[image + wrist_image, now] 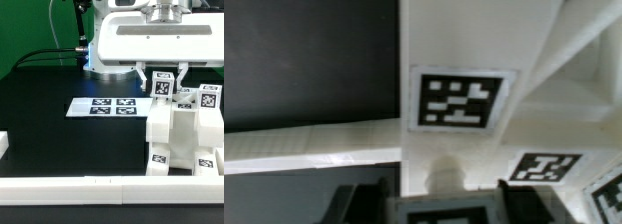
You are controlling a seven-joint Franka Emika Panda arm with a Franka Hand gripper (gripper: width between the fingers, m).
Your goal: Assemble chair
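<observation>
The chair is a partly joined white blocky structure [183, 132] with several black-and-white tags, standing at the exterior view's right. My gripper [165, 80] hangs just above its top, shut on a small white tagged chair part [163, 87]. In the wrist view my gripper [446, 200] has a dark finger [367, 205] on each side of that tagged part [446, 212]. Beyond it a white chair bar with a tag [459, 100] joins a cross slab [313, 150]. How the held part meets the structure is hidden.
The marker board [105, 105] lies flat on the black table, to the exterior view's left of the chair. A long white border rail [100, 190] runs along the front, and another piece of rail [3, 146] sits at the left edge.
</observation>
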